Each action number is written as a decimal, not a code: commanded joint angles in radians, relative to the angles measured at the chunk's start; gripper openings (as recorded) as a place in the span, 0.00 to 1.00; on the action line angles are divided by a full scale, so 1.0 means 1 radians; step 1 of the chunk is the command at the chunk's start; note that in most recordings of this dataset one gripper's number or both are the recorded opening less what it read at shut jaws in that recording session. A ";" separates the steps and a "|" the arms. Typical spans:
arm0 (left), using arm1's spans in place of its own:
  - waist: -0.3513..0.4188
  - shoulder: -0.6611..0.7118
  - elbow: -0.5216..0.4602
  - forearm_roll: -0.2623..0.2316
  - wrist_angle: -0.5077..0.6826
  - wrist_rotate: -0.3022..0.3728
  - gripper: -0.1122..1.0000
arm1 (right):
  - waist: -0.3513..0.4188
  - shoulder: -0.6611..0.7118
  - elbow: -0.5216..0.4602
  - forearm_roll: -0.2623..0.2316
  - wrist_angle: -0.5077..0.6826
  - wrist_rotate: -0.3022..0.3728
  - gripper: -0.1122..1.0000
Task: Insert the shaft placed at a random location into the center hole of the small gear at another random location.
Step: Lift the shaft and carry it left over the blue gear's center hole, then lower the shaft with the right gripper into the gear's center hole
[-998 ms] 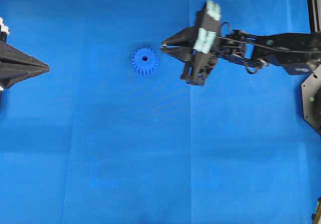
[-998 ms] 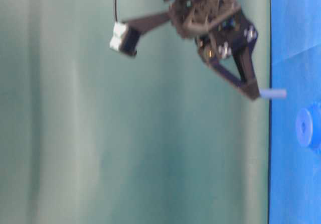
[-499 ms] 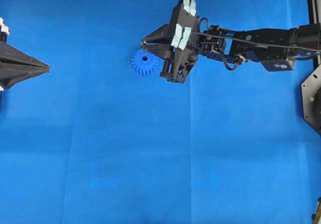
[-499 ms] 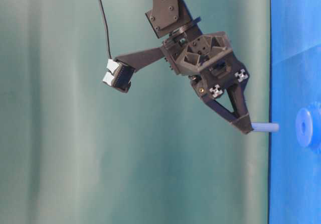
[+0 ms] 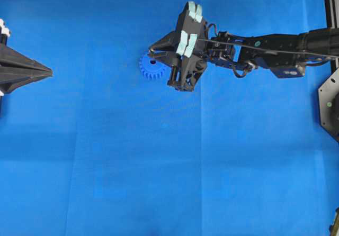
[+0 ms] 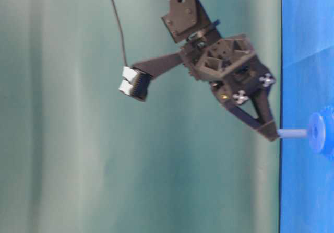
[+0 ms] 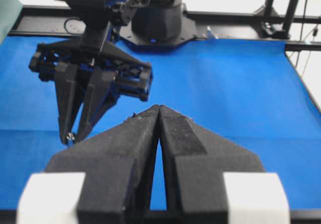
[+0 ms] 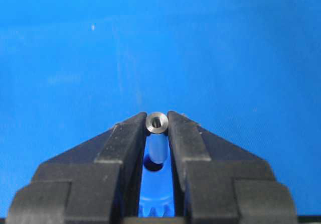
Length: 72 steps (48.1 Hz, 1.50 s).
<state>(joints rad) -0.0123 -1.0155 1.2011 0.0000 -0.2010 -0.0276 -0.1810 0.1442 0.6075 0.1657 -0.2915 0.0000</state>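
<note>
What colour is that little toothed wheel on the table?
Bright blue, nearly matching the cloth. The gear shows best in the overhead view.

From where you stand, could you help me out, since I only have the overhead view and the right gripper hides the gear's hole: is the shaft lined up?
Observer: The table-level view shows the shaft pointing straight at the small gear, its tip at the hub face.
Operator: Thank you. Is it gripped firmly?
Observer: The right wrist view shows the right gripper clamping its upper end.
Operator: And the left gripper?
Observer: The left gripper is shut, holding nothing.
</note>
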 commanded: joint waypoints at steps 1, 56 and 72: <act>0.000 0.005 -0.009 0.002 -0.003 -0.002 0.10 | 0.006 -0.002 -0.018 0.008 -0.018 0.003 0.13; 0.000 0.005 -0.009 0.003 0.003 -0.012 0.10 | 0.008 0.100 -0.014 0.025 -0.063 0.003 0.13; 0.000 0.005 -0.009 0.002 0.005 -0.012 0.10 | 0.008 0.100 -0.012 0.023 -0.054 0.003 0.13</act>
<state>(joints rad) -0.0107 -1.0155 1.2026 0.0015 -0.1933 -0.0383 -0.1749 0.2562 0.6075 0.1871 -0.3467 0.0046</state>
